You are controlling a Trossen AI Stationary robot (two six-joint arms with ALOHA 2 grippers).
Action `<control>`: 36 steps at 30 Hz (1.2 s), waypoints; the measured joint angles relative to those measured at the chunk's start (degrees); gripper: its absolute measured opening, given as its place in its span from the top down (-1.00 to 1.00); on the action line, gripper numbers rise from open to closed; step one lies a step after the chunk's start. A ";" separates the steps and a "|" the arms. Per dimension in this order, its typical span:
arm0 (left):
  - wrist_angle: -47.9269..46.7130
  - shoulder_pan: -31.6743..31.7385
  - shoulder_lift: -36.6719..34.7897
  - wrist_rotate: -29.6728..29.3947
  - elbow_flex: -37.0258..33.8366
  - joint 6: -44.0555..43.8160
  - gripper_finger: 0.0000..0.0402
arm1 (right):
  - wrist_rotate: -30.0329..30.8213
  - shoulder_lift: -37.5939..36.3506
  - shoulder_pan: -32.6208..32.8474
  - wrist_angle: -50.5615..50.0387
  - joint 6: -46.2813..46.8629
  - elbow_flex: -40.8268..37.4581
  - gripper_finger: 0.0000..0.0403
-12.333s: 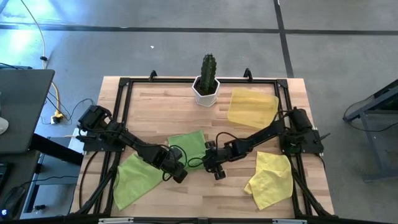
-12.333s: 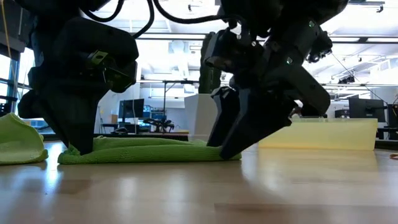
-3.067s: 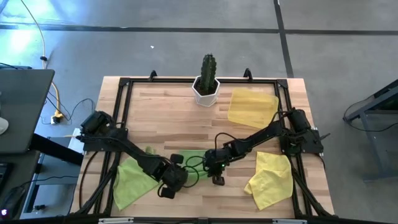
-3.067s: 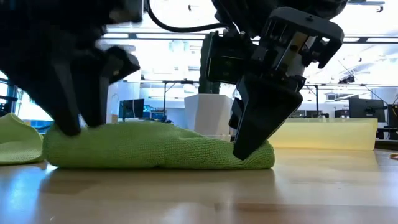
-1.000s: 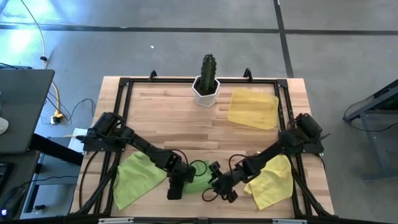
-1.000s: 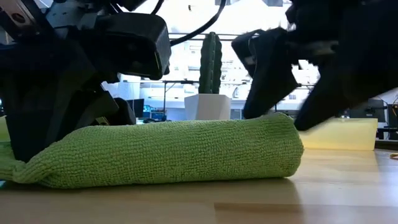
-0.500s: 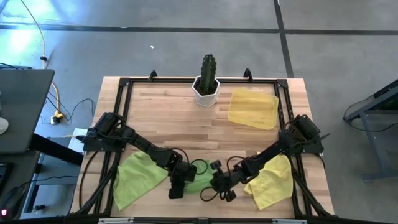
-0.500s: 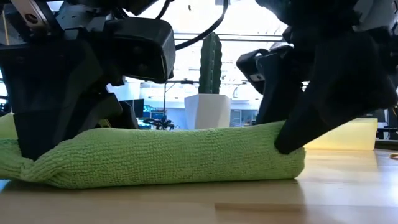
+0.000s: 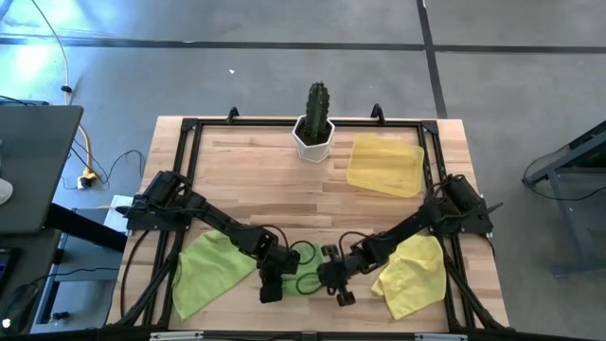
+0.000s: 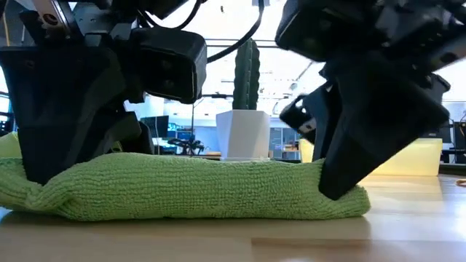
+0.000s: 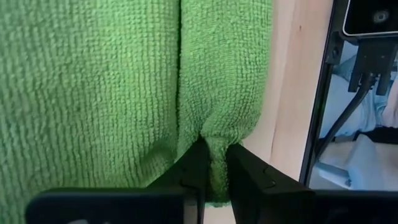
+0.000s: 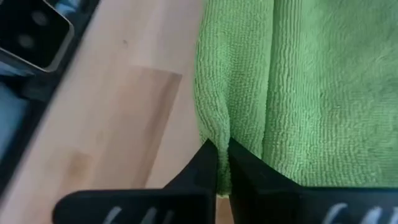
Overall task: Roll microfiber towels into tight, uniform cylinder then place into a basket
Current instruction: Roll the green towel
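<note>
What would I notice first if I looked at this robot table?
First, the rolled lime-green towel at the table's front middle, with the left gripper pinching one end and the right gripper pinching the other. Then the cactus in its white pot at the back edge, beside the pale yellow basket. A flat green towel lies front left and a crumpled yellow towel front right.
</note>
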 joint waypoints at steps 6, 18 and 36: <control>-3.73 -0.02 -3.98 -0.25 0.02 2.24 0.63 | -8.37 0.11 -3.72 0.34 6.76 -0.07 0.99; -5.53 -6.40 -12.15 -19.86 0.07 10.39 0.52 | -17.92 0.17 -8.29 -0.80 24.50 -0.15 1.00; -7.63 -12.69 -4.65 -42.46 0.11 14.13 0.21 | -19.23 0.17 -9.78 -2.00 24.50 -0.15 1.00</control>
